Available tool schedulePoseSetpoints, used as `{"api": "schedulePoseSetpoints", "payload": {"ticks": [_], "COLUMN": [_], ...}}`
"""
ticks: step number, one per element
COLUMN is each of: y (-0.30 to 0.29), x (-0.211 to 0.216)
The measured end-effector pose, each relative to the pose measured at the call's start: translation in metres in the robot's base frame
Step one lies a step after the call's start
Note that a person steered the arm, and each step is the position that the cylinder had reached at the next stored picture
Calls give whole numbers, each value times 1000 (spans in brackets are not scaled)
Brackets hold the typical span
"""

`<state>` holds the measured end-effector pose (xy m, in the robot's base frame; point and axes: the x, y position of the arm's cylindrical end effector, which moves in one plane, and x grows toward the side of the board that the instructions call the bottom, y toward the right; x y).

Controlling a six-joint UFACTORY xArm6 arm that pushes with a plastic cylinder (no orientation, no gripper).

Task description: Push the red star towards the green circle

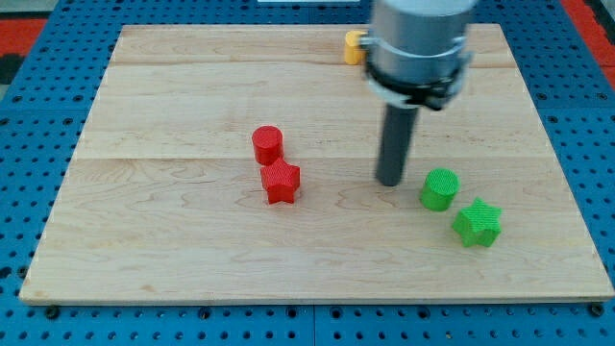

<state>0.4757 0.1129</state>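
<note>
The pale wooden desk (173,250) is lying on a blue pegboard (29,135) that is showing around its edges. The grey cylindrical arm housing (420,43) is hanging over the desk near the view's top, carrying the straight dark rod (394,144); there is no claw, so nothing is open or closed. My tip (389,182) is resting just left of the green circle block (440,188), well apart from the red star block (281,182) further left. The red cylinder block (267,145) is sitting just above the star, nearly touching. The green star block (478,222) is lying just below-right of the circle. A yellow block (355,45) is peeking out beside the housing.
</note>
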Motion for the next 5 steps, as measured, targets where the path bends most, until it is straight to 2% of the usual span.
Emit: {"api": "schedulePoseSetpoints", "payload": {"ticks": [1,3,4,5], "y": [32,33,13,-66], "x": [0,-18,-61,-98]}}
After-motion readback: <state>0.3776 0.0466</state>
